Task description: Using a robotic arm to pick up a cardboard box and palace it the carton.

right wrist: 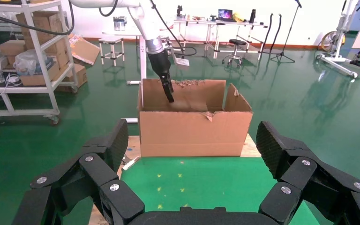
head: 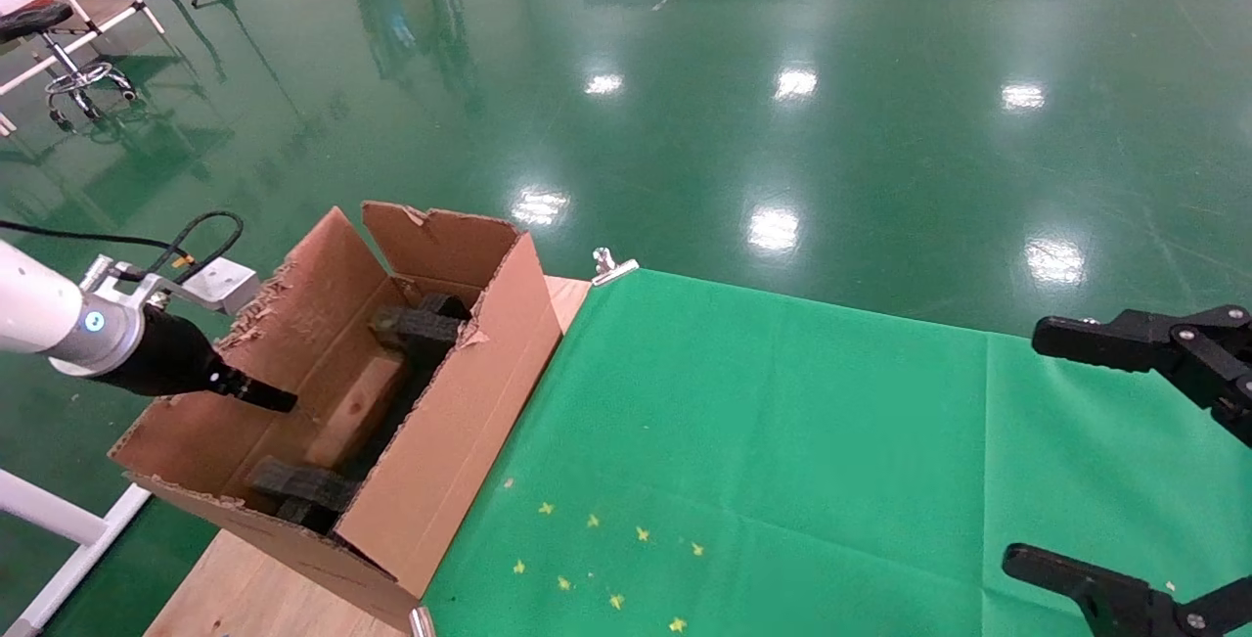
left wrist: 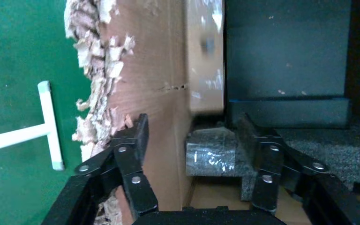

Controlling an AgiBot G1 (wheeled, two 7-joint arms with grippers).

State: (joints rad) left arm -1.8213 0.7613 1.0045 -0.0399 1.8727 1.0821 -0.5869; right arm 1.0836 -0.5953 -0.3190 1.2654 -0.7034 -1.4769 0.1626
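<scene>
We see the box point(head: 354, 409) lying inside the carton point(head: 460, 422) among black foam point(head: 416, 326). Left gripper point(left wrist: 190, 140) hangs over the carton's torn flap, fingers point(left wrist: 138, 136) spread, empty; the box is beyond them, just released. Right gripper point(right wrist: 192, 145) waits over the green desk point(head: 782, 441), fingers spread wide.

One carton point(head: 460, 422); one cardboard box point(head: 357, 409) inside it; two black foam pieces point(head: 419, 326) visible in the carton; two grippers, left gripper point(head: 264, 395) and right gripper point(head: 1125, 461); one green cloth point(head: 782, 441); one surface point(head: 245, 588).
</scene>
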